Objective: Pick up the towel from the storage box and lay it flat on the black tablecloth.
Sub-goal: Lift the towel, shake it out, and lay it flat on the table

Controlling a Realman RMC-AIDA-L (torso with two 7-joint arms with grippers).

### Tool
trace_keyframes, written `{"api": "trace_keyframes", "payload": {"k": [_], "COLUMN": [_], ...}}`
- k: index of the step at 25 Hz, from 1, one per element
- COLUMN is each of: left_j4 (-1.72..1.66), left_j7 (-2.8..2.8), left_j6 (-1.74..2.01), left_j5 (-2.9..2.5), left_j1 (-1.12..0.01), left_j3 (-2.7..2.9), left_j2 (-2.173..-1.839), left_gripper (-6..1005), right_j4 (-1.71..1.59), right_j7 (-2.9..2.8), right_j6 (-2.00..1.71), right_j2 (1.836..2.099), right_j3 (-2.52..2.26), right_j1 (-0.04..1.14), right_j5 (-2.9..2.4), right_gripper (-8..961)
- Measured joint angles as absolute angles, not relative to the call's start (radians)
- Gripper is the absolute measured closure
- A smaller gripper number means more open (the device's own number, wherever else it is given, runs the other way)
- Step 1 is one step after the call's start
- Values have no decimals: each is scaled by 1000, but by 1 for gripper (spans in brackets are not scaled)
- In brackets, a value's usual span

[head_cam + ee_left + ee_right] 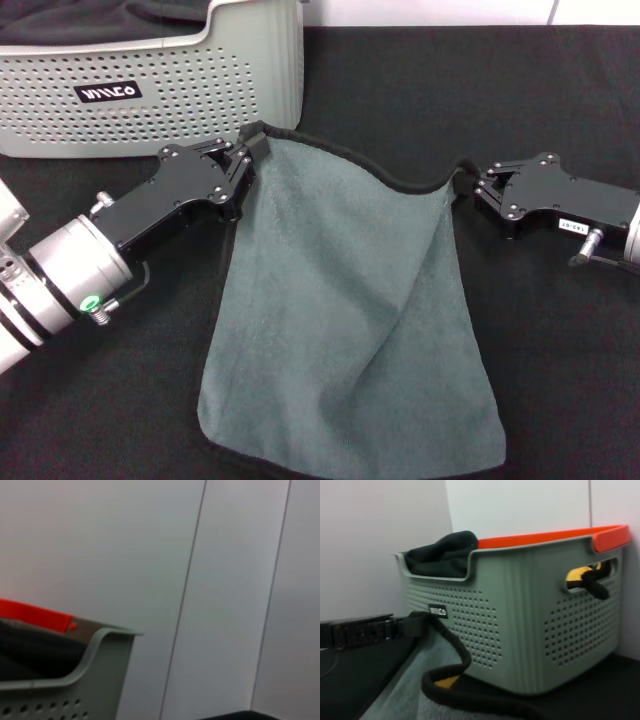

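Storage box (190, 85) black label (108, 93): white lettering, not legible.

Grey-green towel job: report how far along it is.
Done: the grey-green fleecy towel with black edging is out of the light grey perforated plastic storage box. In hand: the left tool and right tool each pinch a far corner, so that edge sags between them while the near end already rests on the black felt-like tablecloth. Left: lower it, smooth the diagonal fold, release.

towel (350, 330) on black tablecloth (560, 110), storage box (150, 80) behind it, left
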State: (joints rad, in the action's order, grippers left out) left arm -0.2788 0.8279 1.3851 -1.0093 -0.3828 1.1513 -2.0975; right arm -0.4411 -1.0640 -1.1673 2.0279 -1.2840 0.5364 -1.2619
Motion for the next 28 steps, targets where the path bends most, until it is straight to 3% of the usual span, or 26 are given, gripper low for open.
{"api": "trace_keyframes", "payload": {"k": [28], "left_j4": [-156], "left_j7": [672], "left_j6": [1268], "left_j5": [-856], "left_j1": [-450], "left_j3": [1160], "left_j2": [-2102], "left_gripper": [950], "right_j4": [-391], "right_j7": [-1087], "right_j6": [-1033], "right_j2": [2028], "right_j3": [-1323], "right_j1": [589], "right_j5": [-1183], "right_gripper": [948]}}
